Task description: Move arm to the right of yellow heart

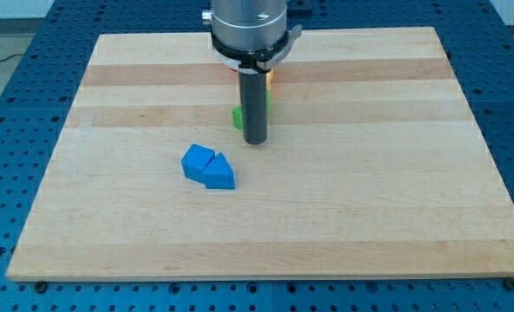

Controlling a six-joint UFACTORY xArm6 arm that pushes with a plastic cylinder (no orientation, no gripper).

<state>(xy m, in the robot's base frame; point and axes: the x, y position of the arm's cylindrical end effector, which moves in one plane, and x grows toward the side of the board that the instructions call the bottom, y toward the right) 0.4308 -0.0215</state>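
Tip (255,139) down on wooden board (369,199), hiding most of green block (237,117); no fingers; blue blocks (208,166) lower left.

— What do we look like from here?
— We have a broad, round collar of silver-grey metal (248,26) at the view's top, with a dark ring beneath it.
— And below?
— Our straight dark-grey rod (254,100), cylindrical and smooth, down to my tip (255,140).

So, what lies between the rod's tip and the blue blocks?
Nothing: in the camera view, only bare wooden board separates my tip from the two touching blue blocks.
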